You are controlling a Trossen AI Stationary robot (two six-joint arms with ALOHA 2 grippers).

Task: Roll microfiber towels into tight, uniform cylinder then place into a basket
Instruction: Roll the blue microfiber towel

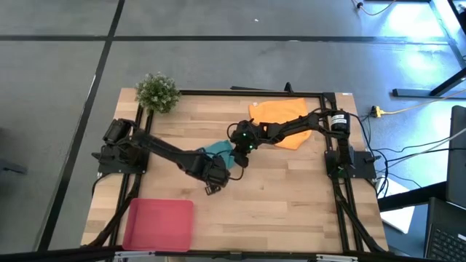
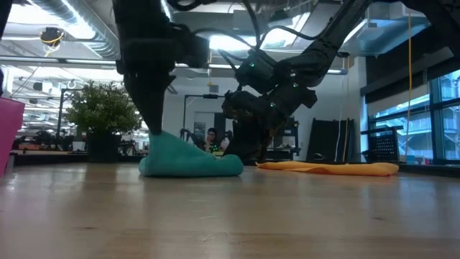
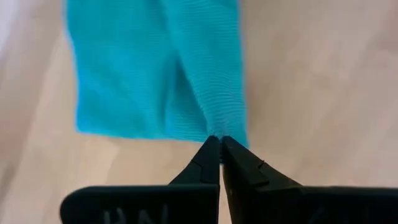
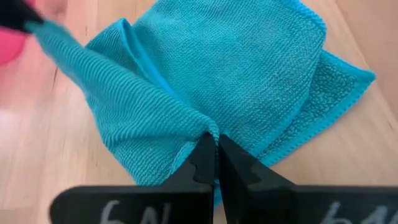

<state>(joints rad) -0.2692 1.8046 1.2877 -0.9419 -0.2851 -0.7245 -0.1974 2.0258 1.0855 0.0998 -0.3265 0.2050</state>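
The teal towel (image 4: 242, 81) is soft cloth with a fine ribbed weave on its smooth faces and a nubbier, looped pile on the fold showing beneath. The orange towel (image 1: 280, 113) looks like the same matt cloth, lying limp. The table (image 1: 291, 196) is pale wood with visible grain in jointed strips and a faint satin sheen. The basket (image 1: 159, 224) looks matt red-pink. Both grippers' fingers, left (image 3: 233, 165) and right (image 4: 231, 158), are matt black, seemingly hard plastic.
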